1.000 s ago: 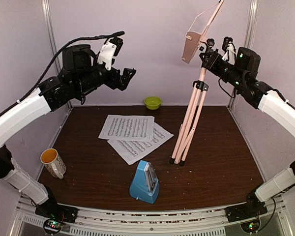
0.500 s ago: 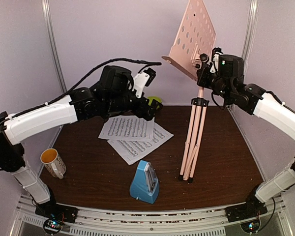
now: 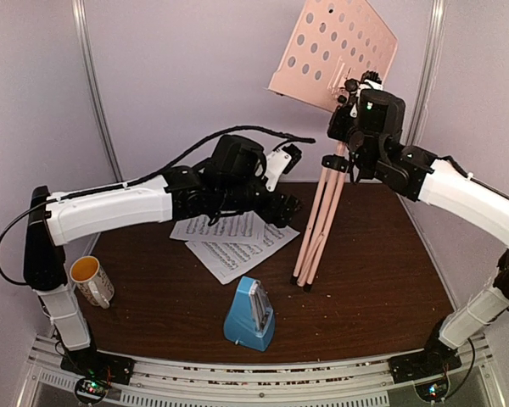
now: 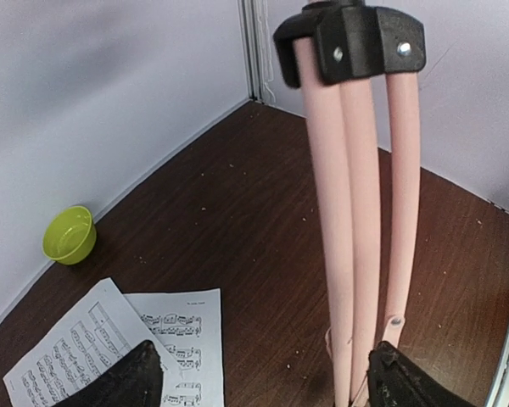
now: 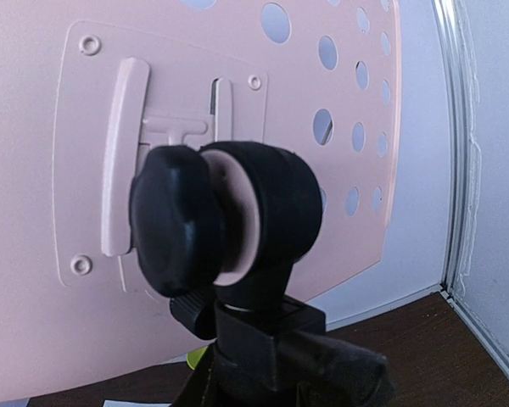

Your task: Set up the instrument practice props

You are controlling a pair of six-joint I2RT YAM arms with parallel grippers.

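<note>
The pink music stand point(image 3: 320, 222) leaned over the back right of the dark wooden table point(image 3: 382, 280). Its three legs were still folded together, with the feet held above the tabletop. Its perforated desk point(image 3: 335, 51) was tipped up high against the rear wall.

The right gripper point(image 3: 349, 127) was at the top of the pole, and in its wrist view the dark fingers point(image 5: 339, 373) looked closed on the shaft just under the black tilt knob point(image 5: 182, 220).

The left gripper point(image 3: 282, 206) reached in low from the other side. Its fingers point(image 4: 131, 381) were spread wide, and the bundled legs stood just beyond them, close to the right-hand finger. They weren't touching it yet.

The two sheet-music pages point(image 3: 237, 250) lay overlapping on the table left of the stand, partly under the left arm. The blue metronome point(image 3: 250, 315) stood upright nearer the front, apart from the pages. A white mug point(image 3: 92, 280) sat by the left edge, and a lime-green bowl point(image 4: 69, 235) sat against the back wall.
</note>
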